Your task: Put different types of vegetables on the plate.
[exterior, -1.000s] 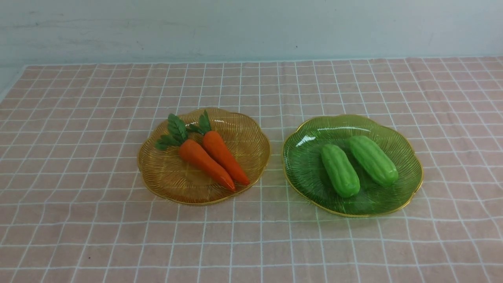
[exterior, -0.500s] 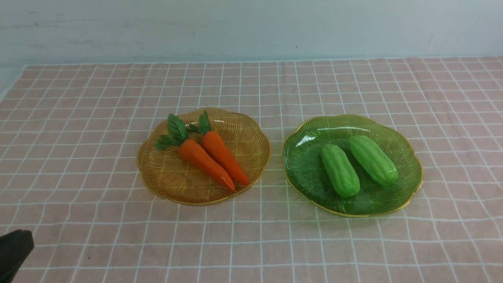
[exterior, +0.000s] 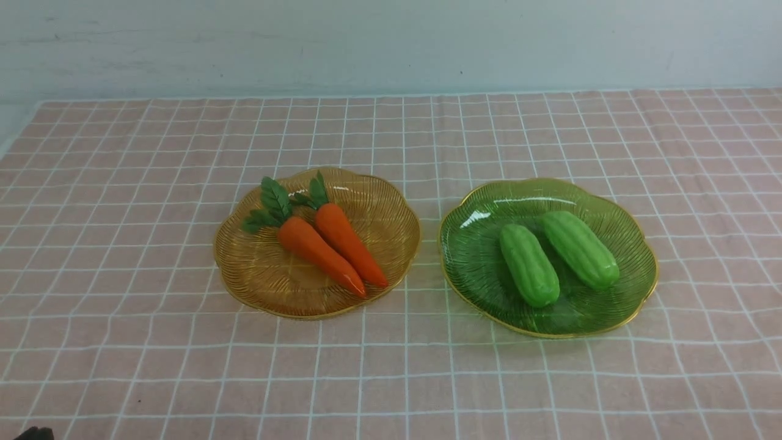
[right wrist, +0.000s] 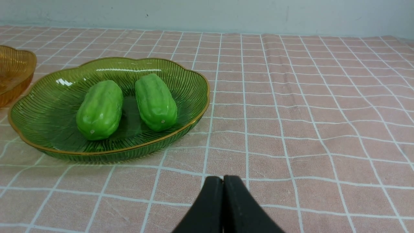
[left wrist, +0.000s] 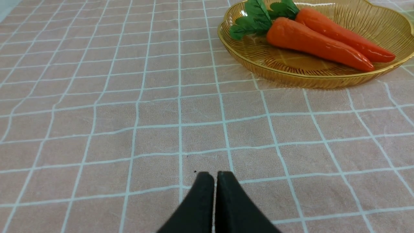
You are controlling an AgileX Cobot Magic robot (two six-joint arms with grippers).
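Observation:
Two orange carrots (exterior: 333,247) with dark green tops lie side by side on an amber ribbed plate (exterior: 391,211); they also show in the left wrist view (left wrist: 317,42) on that plate (left wrist: 381,19). Two light green ridged gourds (exterior: 553,256) lie on a green ribbed plate (exterior: 629,293); they also show in the right wrist view (right wrist: 126,105). My left gripper (left wrist: 215,176) is shut and empty, low over the cloth, short of the amber plate. My right gripper (right wrist: 223,179) is shut and empty, short of the green plate (right wrist: 42,106).
A pink cloth with a white grid (exterior: 391,379) covers the table up to a pale wall (exterior: 391,43). A dark bit of the left arm (exterior: 33,434) shows at the front view's bottom left corner. The amber plate's edge (right wrist: 14,72) shows beside the green plate.
The left gripper's dark tip rose into the front view's bottom left half a second ago and has since dropped back almost out of view. Plates and vegetables have not moved.

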